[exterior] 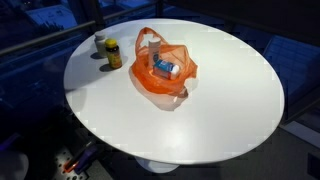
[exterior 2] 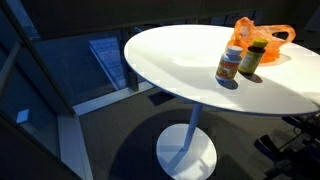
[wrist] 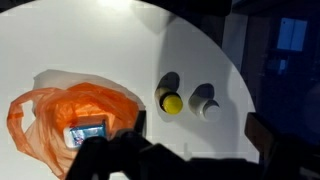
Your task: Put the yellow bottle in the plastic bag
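The yellow bottle (exterior: 113,54) is seen standing upright on the white table (exterior: 230,110), long axis vertical, cap pointing up. It is placed just beside a white-capped bottle (exterior: 100,42), left of the orange plastic bag (exterior: 150,80). In the wrist view the gripper (wrist: 200,138) is held spread apart, with nothing grasped.

Only the wrist view shows the robot's gripper (wrist: 200,135), a near-black, out-of-focus mass. Just below and to the right of the orange bag (wrist: 70,110), its body has lumpy, rounded outlines and a matte surface. One finger (wrist: 138,122) shows as a narrow dark slab at the bag's right edge. The other finger (wrist: 263,138), well to the right of the bag, is a squarish block with a flat top. Cables, screws and markings are too dark to make out
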You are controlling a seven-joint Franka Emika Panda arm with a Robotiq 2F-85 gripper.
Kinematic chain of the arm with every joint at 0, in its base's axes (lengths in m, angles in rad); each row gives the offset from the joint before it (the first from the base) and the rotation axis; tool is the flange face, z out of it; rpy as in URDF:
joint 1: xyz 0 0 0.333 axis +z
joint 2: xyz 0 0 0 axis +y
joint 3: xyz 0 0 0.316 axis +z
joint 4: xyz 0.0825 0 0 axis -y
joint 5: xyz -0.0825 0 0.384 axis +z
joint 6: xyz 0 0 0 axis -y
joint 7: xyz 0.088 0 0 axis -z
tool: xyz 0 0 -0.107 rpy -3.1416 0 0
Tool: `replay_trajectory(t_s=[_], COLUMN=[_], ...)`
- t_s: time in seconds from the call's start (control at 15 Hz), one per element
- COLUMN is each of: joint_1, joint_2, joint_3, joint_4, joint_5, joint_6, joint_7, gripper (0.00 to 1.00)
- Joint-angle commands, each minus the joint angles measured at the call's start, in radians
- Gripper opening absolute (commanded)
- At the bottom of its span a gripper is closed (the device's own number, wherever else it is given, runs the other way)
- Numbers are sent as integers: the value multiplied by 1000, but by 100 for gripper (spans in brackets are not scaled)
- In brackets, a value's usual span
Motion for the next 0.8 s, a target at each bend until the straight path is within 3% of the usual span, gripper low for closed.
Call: replay_trajectory(t_s=[0.0, 0.4, 0.73], joint_1=[2, 10, 27], joint_2=[-39, -83, -86], joint_3=[30, 57, 77], joint_4=[-87, -277, -381], joint_5=[-9, 7, 5], joint_6=[103, 382, 518], joint_7=[9, 22, 37], gripper=[100, 100, 100])
